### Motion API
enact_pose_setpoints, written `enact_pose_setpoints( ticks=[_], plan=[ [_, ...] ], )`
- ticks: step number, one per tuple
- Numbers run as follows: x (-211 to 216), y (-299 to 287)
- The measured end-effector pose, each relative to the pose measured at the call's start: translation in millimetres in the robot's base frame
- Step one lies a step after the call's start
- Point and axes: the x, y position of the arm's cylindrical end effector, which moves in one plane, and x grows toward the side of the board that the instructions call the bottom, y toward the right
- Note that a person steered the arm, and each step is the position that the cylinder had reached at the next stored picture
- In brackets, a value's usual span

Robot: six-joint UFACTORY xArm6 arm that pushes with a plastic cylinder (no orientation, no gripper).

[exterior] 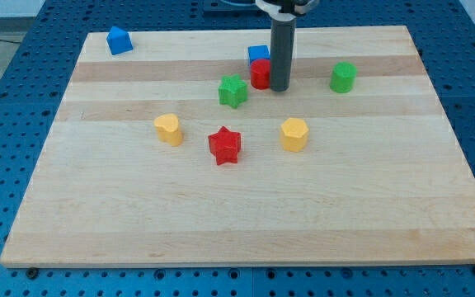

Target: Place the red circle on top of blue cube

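My tip (pixel 279 87), a bare rod with no jaws, touches the red circle (pixel 259 74) on its right; the blue cube (pixel 257 54) sits touching just above the circle

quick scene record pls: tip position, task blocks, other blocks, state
tip: my tip at the red circle's right, touching or nearly so
red circle: just below the blue cube, touching it
blue cube: near the view's top centre, partly behind the red circle
other blue block: top left corner
green star: left of the red circle, apart
green block: right of the tip
yellow blocks: heart left; another right
red star: between the yellows
board: wooden
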Motion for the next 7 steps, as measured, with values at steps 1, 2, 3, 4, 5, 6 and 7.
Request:
enact_pose_setpoints(
  ticks=[1, 2, 3, 4, 5, 6, 7],
  plan=[
    [-13.4, 12.3],
    [-14.9, -7.3],
    [-14.9, -40.2],
    [-14.9, -67.3],
    [-14.8, -81.9],
    [-14.0, -97.8],
    [-9.9, -114.8]
  ],
)
